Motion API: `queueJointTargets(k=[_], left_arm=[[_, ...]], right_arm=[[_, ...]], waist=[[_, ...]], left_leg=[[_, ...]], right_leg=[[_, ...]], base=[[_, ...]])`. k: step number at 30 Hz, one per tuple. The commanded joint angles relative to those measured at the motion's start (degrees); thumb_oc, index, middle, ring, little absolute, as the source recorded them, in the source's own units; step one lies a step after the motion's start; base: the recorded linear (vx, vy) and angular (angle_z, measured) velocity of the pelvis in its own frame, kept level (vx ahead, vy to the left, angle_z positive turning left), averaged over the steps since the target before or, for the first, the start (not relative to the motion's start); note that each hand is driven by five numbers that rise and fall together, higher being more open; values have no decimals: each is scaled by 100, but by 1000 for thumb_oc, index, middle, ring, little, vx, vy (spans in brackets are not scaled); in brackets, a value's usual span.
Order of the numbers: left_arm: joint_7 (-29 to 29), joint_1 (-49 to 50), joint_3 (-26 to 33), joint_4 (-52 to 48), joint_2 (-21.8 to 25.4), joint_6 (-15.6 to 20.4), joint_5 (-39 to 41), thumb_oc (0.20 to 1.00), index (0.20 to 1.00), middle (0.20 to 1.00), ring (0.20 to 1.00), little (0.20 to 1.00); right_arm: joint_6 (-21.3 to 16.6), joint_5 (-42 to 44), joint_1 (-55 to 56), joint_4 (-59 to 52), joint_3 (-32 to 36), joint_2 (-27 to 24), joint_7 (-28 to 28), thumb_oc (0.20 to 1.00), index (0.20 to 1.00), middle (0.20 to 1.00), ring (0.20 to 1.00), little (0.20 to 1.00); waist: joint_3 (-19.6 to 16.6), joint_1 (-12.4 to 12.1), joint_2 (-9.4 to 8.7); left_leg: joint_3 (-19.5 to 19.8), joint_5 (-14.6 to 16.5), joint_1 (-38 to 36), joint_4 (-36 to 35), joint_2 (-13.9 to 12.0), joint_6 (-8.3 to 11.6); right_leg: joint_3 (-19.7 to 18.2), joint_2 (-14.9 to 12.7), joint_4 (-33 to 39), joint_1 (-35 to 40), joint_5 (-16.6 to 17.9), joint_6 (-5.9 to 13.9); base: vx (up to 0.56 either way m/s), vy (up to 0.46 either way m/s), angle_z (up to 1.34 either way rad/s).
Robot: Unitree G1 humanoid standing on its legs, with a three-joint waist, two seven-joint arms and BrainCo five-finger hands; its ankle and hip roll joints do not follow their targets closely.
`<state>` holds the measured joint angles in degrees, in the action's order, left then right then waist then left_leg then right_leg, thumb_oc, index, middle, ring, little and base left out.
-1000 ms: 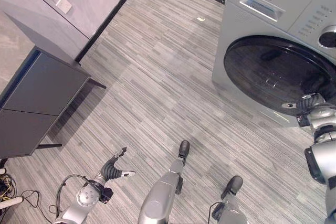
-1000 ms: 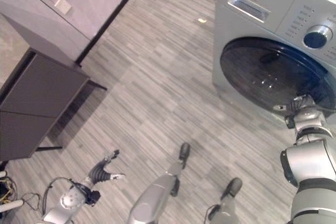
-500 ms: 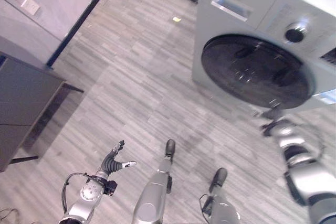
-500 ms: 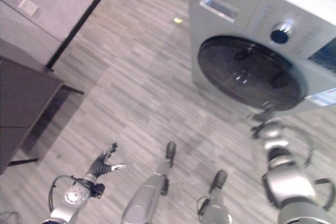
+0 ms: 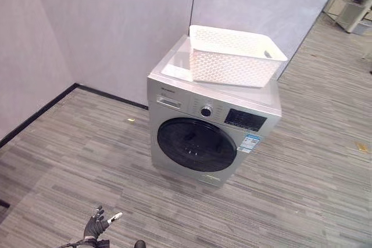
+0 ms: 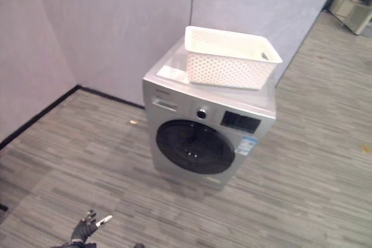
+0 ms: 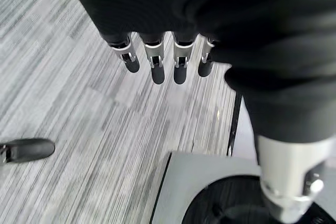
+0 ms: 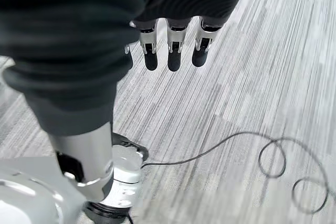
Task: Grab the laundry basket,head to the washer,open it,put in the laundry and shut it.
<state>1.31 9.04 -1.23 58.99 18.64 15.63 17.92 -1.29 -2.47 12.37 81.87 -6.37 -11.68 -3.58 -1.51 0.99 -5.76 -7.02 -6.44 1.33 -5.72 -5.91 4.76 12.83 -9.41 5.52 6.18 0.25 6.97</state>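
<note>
A silver washer (image 5: 212,126) stands against the wall, its round dark door (image 5: 196,144) shut. On its top sits a white woven laundry basket (image 5: 232,55), and no laundry shows over the rim. My left hand (image 5: 96,223) hangs low over the floor, well short of the washer, fingers spread and open. In the left wrist view its straight fingers (image 7: 157,61) point over the floor toward the washer's front (image 7: 210,192). My right hand (image 8: 173,51) hangs over bare floor with straight fingers and holds nothing.
Pale walls with a black skirting line close the corner behind and left of the washer. A small yellow scrap (image 5: 131,119) lies on the striped grey floor left of it. Open floor stretches to the right, with furniture (image 5: 354,10) far off.
The camera has swung up and back, so the whole washer with the basket on top has come into view. My right hand, earlier by the door's lower rim, has come away from it.
</note>
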Motion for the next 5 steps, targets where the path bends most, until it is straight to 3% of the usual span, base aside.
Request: queueJointTargets(k=[1,5], left_arm=[[15,-128,178,230,-86,-13,203,1000,1000,1000,1000,1000],[19,-78,169,655,-230,-97,73,1000,1000,1000,1000,1000]], right_arm=[[48,250,-803,315,178,-202,12,1000,1000,1000,1000,1000],[41,302,-796,288,114,-185,111,1000,1000,1000,1000,1000]], waist=[[298,-158,233],[244,-97,268]], left_leg=[[126,636,-300,91,61,-239],[22,648,-439,72,1,-217]], right_leg=[[9,-155,-227,-180,-120,196],[-82,-131,-219,-127,-115,176]], base=[[17,10,-24],[7,0,-14]])
